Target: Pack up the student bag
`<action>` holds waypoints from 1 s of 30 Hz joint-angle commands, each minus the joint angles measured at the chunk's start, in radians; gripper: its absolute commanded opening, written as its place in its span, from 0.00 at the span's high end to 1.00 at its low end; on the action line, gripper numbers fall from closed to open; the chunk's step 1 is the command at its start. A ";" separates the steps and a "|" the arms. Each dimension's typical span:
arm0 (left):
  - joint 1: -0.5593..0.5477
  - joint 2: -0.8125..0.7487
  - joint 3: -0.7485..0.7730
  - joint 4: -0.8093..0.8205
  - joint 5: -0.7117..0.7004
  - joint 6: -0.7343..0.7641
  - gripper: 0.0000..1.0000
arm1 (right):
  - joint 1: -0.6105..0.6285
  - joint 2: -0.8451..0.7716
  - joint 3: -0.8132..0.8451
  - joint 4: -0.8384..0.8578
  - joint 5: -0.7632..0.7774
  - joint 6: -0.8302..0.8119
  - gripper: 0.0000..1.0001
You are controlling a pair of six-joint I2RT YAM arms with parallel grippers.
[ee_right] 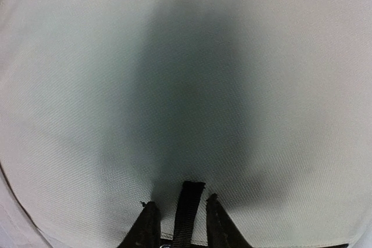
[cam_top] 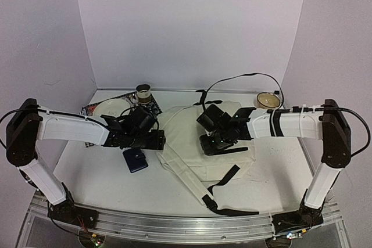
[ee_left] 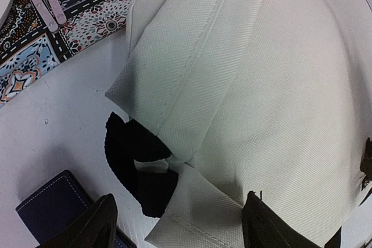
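Observation:
The student bag (cam_top: 185, 125) lies flat mid-table, cream fabric with black straps trailing toward the near edge. My left gripper (cam_top: 152, 139) hangs open at the bag's left edge; in its wrist view the left gripper (ee_left: 179, 201) spans a folded cream strap end of the student bag (ee_left: 261, 85). My right gripper (cam_top: 214, 142) points down onto the bag's middle. In its wrist view the student bag (ee_right: 186, 56) fills the picture, and the right gripper (ee_right: 180, 204) has its jaws narrowly apart on either side of a short black strap tab (ee_right: 189, 213), with slim gaps showing.
A navy wallet (cam_top: 135, 160) lies just left of the bag, under my left gripper, and the wallet (ee_left: 52, 210) shows beside the left finger. A patterned mat (ee_left: 70, 21) with a white plate (cam_top: 110, 108) and a cup (cam_top: 143, 93) sits back left. A bowl (cam_top: 267, 100) stands back right.

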 commanded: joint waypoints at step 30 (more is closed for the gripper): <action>0.110 -0.001 -0.154 0.257 0.243 -0.133 1.00 | -0.041 -0.278 -0.280 0.032 0.210 0.042 1.00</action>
